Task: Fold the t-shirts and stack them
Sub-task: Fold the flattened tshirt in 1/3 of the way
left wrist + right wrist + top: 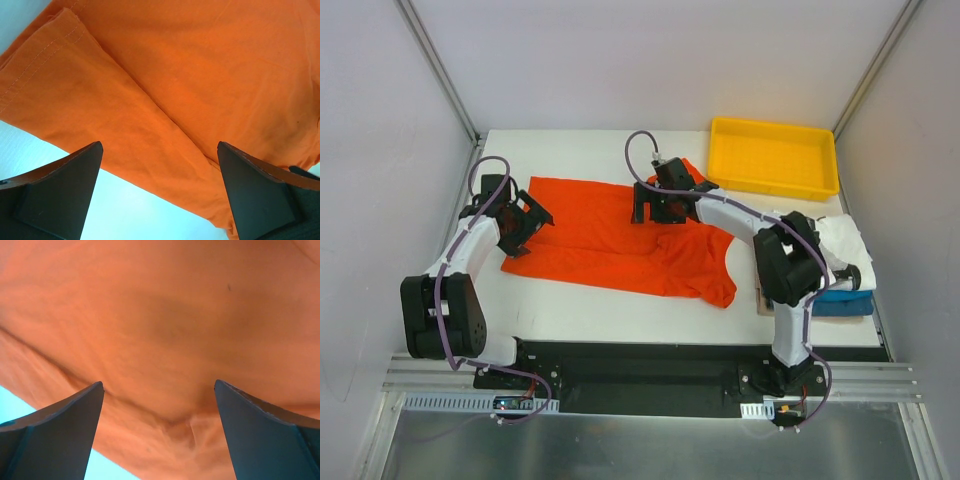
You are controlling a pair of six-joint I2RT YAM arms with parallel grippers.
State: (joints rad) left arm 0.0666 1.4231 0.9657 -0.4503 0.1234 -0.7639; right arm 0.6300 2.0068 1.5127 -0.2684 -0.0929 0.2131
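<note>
Top external: orange t-shirt [610, 240] spread; left pincer [528, 228] over its left edge.

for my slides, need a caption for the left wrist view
Open left hand poised over the edge of the orange t-shirt on the white table.

Left tool [160, 195] spread wide over orange t-shirt [200, 75]; stitched hem upper left; white table [125, 210] below
</note>
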